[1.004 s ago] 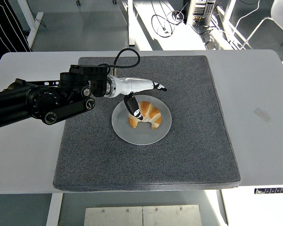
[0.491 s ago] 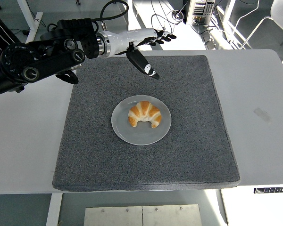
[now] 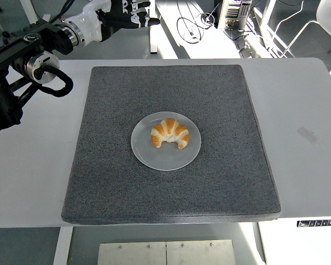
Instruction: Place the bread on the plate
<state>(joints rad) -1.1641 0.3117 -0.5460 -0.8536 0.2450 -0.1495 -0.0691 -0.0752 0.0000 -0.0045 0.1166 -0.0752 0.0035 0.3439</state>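
I see the croissant (image 3: pixel 170 133) on the plate (image 3: pixel 166 157) mid-mat (image 3: pixel 99 165); my left robot hand (image 3: pixel 133 10) hangs beyond the surface's (image 3: pixel 309 99) far edge, fingers loosely spread, empty.

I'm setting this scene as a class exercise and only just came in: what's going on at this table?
A croissant lies on a round grey plate in the middle of a dark grey mat on the white table, with nothing touching it. The robot's left hand is up at the top left, beyond the table's far edge, holding nothing. The right arm is out of view. The placing looks done.
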